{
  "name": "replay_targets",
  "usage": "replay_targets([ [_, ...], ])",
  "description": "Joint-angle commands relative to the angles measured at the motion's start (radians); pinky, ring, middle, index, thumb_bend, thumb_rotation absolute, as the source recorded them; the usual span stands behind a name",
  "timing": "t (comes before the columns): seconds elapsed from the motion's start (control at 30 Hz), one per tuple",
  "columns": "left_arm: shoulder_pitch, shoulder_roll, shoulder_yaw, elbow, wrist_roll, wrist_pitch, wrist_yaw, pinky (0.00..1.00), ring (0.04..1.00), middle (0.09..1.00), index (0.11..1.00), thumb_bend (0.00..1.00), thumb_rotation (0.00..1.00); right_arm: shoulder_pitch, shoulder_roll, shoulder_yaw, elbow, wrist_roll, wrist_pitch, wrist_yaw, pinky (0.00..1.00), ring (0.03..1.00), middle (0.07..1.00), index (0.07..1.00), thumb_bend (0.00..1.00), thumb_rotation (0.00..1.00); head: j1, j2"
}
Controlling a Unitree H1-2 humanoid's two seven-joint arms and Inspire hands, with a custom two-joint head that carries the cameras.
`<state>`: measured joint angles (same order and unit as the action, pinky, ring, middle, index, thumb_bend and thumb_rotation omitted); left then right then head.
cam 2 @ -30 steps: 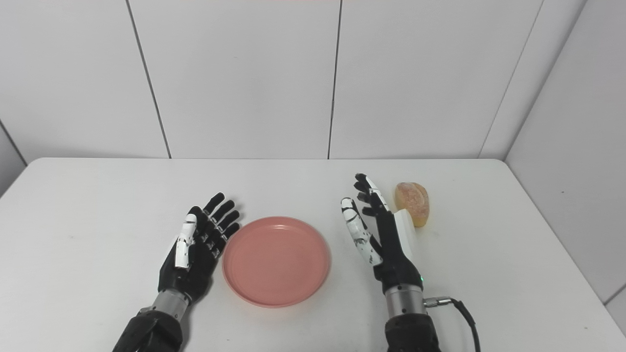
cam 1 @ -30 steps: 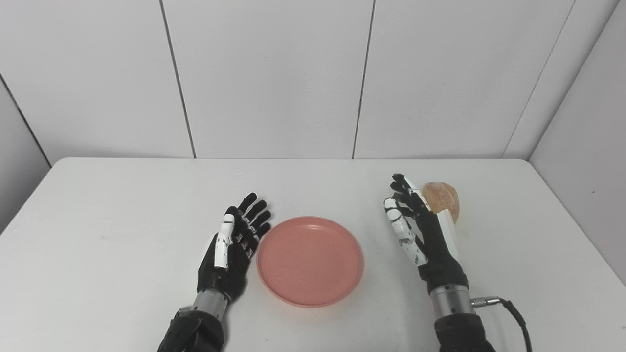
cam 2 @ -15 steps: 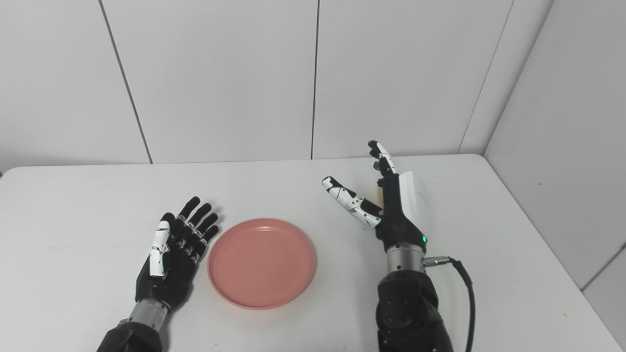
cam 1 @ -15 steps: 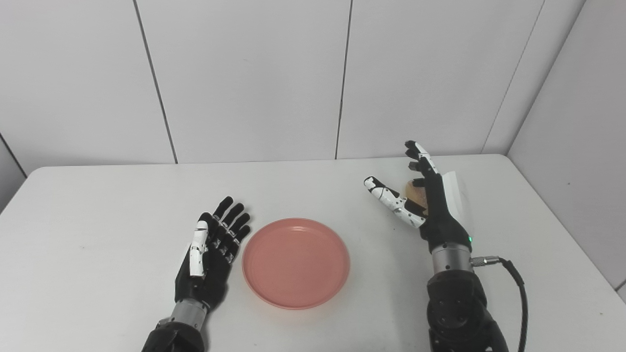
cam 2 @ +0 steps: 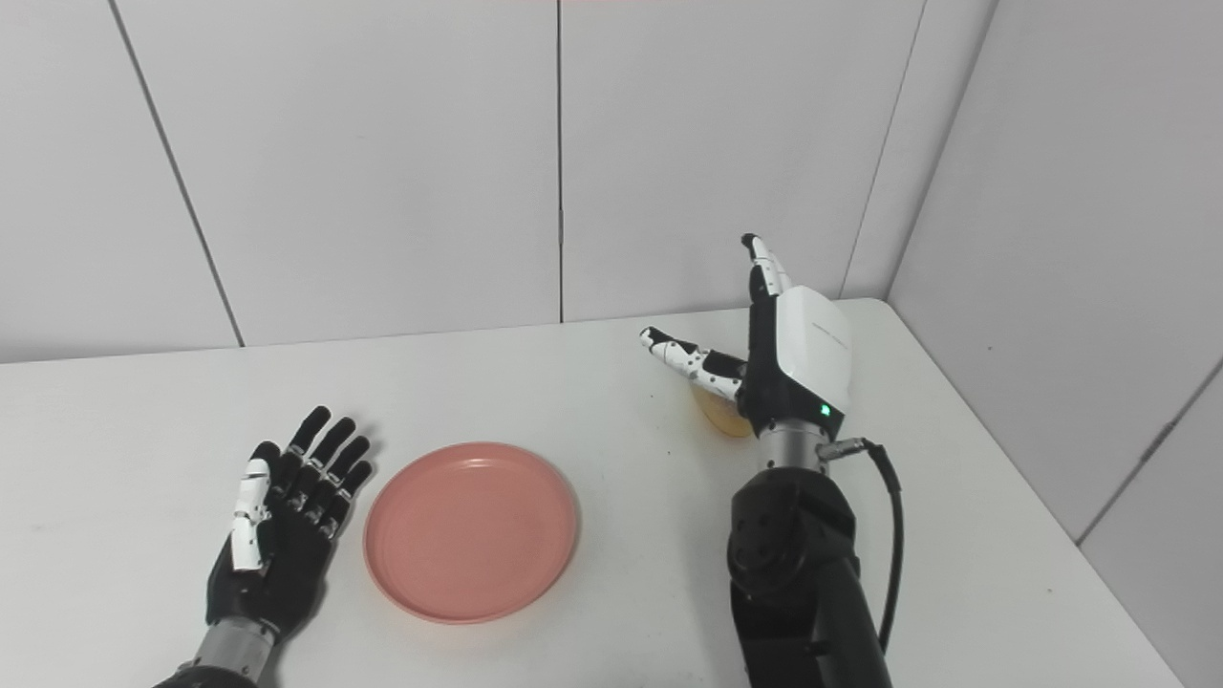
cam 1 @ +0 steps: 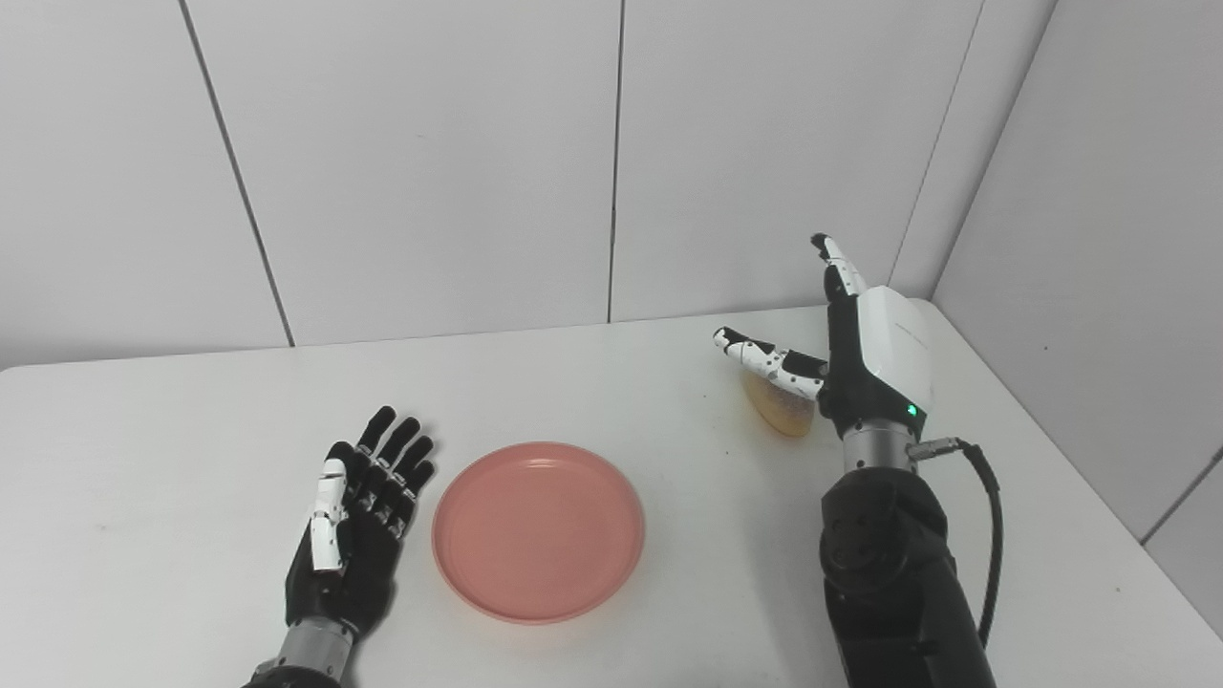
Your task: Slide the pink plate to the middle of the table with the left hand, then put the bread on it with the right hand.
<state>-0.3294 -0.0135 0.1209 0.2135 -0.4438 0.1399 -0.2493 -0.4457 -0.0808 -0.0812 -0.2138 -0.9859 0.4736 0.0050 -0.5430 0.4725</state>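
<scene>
White counter (cam 1: 191, 401) held the pink plate (cam 1: 538, 530). Right hand (cam 1: 860, 354) had risen, fingers spread, perhaps touching the bread (cam 1: 779, 409); left hand (cam 1: 354, 521) lay open, empty.

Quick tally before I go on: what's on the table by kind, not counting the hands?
Plates: 1, the pink plate
Bread: 1, the bread, partly hidden behind the right hand
Total: 2

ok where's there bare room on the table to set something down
Bare table runs left of the left hand, behind the pink plate, and between the plate and the right arm. It is crowded at the far right, where the right hand stands over the bread.
</scene>
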Motion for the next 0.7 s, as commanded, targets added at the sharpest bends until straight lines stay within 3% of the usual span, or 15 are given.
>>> replay_targets([
  [0.0,0.029,0.007,0.001,0.031,0.0,0.045,0.01,0.97,0.927,0.928,0.92,0.32,1.0,-0.044,-0.019,-0.02,-0.001,-0.053,-0.004,0.009,0.72,0.861,0.906,0.921,0.89,0.56,-0.001,0.0],
  [0.33,0.038,0.002,-0.004,0.001,-0.004,0.065,0.024,0.96,0.915,0.915,0.907,0.32,1.0,-0.091,-0.038,-0.087,0.115,-0.102,-0.004,0.05,0.8,0.895,0.922,0.93,0.9,0.58,0.009,0.009],
  [0.67,0.041,0.001,-0.004,0.0,0.0,0.063,0.024,0.94,0.911,0.91,0.9,0.34,1.0,-0.139,-0.033,-0.131,0.22,-0.102,-0.004,0.099,0.78,0.887,0.923,0.932,0.94,0.61,0.022,0.018],
])
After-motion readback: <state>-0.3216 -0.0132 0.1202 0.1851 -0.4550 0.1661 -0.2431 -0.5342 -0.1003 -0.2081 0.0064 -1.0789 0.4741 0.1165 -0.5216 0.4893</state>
